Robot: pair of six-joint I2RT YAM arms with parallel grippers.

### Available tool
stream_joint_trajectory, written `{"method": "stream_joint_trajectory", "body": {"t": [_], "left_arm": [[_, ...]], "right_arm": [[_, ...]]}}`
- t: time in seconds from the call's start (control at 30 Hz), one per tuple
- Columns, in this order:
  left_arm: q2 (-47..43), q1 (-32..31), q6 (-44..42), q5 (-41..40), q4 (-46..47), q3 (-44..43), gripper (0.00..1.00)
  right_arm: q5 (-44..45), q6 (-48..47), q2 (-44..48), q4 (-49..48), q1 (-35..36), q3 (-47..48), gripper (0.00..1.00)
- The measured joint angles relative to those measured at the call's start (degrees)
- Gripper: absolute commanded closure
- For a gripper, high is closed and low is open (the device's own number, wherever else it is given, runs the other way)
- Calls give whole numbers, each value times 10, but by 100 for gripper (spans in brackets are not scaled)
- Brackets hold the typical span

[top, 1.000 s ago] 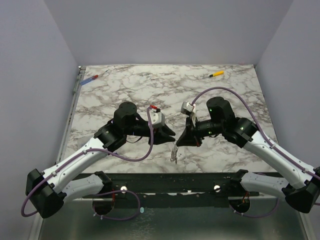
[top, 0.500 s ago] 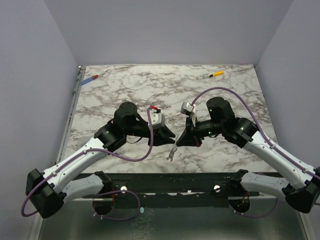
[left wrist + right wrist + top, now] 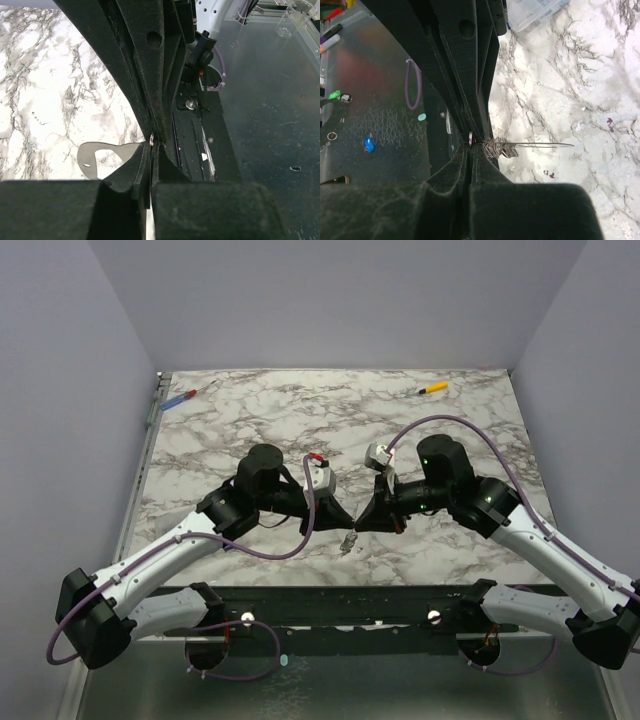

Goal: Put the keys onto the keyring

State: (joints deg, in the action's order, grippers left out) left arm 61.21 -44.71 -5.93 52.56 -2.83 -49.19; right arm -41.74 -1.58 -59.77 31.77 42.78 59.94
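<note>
table: wht marble, grey-blk veins
keys: silver-grey
keyring: shiny silver glint
L gripper: blk
R gripper: blk
arms: wht + blk
cables: purple
yellow tool: yellow, dark tip
blue-red tool: blue + red
walls: pale lilac

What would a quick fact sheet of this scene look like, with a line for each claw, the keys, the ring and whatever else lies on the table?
left claw: shut, pinching the keyring
right claw: shut on the same ring, tip to tip with the left one
keys: just below where the claw tips meet; whether they touch the table is unclear
table: marble-patterned
blue-and-red tool: far left corner, away from both arms
yellow-handled tool: far right side, away from both arms
</note>
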Motion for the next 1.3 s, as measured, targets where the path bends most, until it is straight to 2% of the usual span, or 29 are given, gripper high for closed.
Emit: {"method": "stream_joint_trajectory", "body": {"t": [0.1, 0.13, 0.2, 0.23, 0.27, 0.37, 0.47, 0.6, 0.7, 1.07, 1.2, 1.3], "left_arm": [[4, 0, 3, 0, 0, 0, 100], [5, 0, 3, 0, 0, 0, 100], [6, -1, 3, 0, 0, 0, 100], [6, -1, 3, 0, 0, 0, 100], [6, -2, 0, -2, -1, 0, 100], [6, -4, -4, -5, -3, 0, 100], [-2, -4, 14, -6, 29, 10, 100], [-45, -4, 93, -7, 167, 80, 100], [-59, -4, 156, -8, 265, 111, 100], [-50, -5, 379, -66, 696, 211, 100], [-27, -5, 434, -97, 814, 225, 100], [0, -5, 474, -117, 858, 235, 100]], "right_arm": [[0, -3, 0, 5, 0, 0, 99], [0, -4, 0, 7, 0, 0, 93], [0, -5, 0, 9, 0, 0, 60], [2, -4, 0, 9, 0, 0, 47], [3, -2, 0, 8, 0, 0, 41], [25, 1, 14, -9, 0, 0, 31], [69, 20, 66, -61, 0, -9, 27], [107, 44, 173, -187, 0, -60, 25], [113, 57, 217, -263, 0, -86, 30], [35, 83, 171, -339, 0, -108, 54], [9, 94, 172, -360, 0, -110, 60], [-9, 101, 173, -375, 0, -109, 64]]}}
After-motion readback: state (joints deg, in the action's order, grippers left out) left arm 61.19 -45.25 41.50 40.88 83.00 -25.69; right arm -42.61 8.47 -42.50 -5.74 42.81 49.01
